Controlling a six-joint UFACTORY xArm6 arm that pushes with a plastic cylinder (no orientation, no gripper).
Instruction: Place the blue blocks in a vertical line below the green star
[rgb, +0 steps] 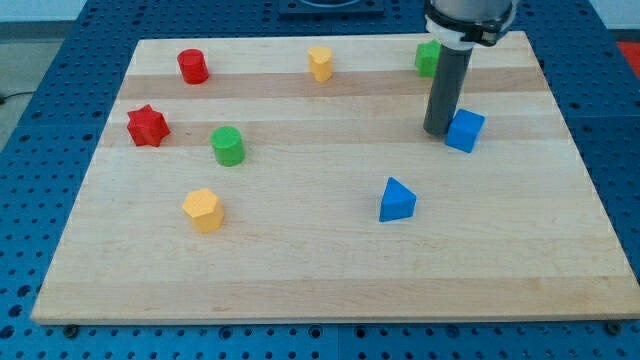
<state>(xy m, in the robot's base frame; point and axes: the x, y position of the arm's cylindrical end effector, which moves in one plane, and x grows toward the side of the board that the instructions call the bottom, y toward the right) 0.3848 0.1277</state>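
Note:
My tip (437, 131) rests on the board at the view's upper right, touching or nearly touching the left side of a blue cube (465, 130). A blue triangular block (397, 199) lies lower and to the left, near the board's middle. A green block (428, 58), the star, sits at the view's top behind the rod, which hides part of it so its shape is hard to make out.
A red cylinder (193, 66) and a yellow block (320, 62) sit along the top. A red star (147, 126), a green cylinder (228, 146) and a yellow hexagonal block (203, 210) are on the left. The wooden board (320, 280) rests on a blue perforated table.

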